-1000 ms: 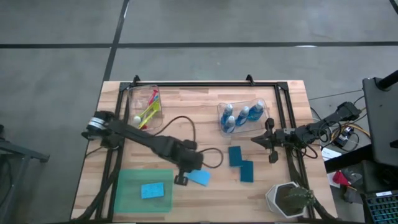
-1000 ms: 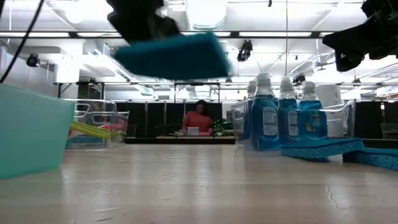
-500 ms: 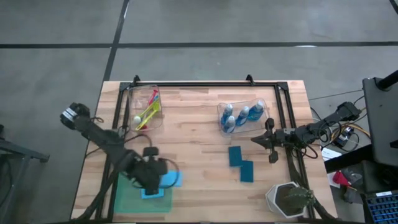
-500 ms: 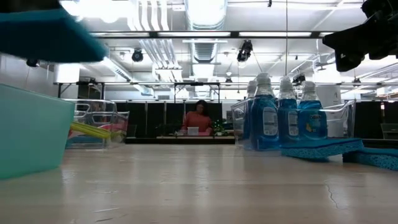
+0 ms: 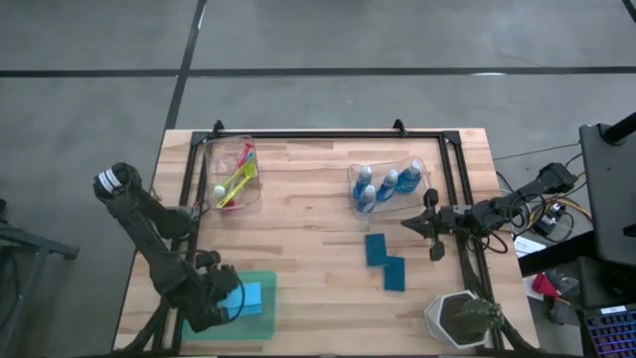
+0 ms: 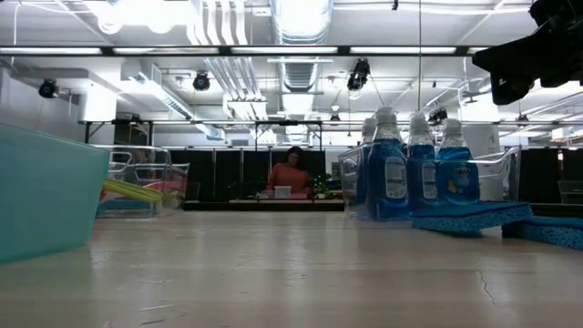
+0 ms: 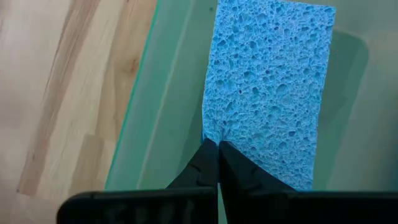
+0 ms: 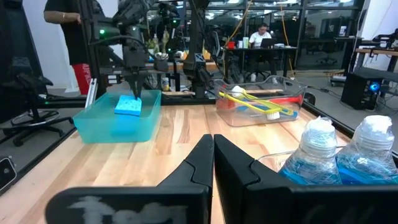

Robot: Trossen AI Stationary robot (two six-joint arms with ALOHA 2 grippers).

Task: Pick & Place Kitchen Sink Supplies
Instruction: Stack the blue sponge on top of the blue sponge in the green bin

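Left tool (image 7: 217,144) pinching a sponge (image 7: 267,87) over the tray (image 5: 260,323) at 7 o'clock. Two sponges (image 5: 386,261) left at 4 o'clock. Right tool (image 5: 429,227) shut, empty, at 3 o'clock.

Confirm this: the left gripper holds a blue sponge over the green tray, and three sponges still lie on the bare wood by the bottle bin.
Not quite. The high view shows two sponges on the wood, not three. The left gripper does hold a blue sponge over the green tray.
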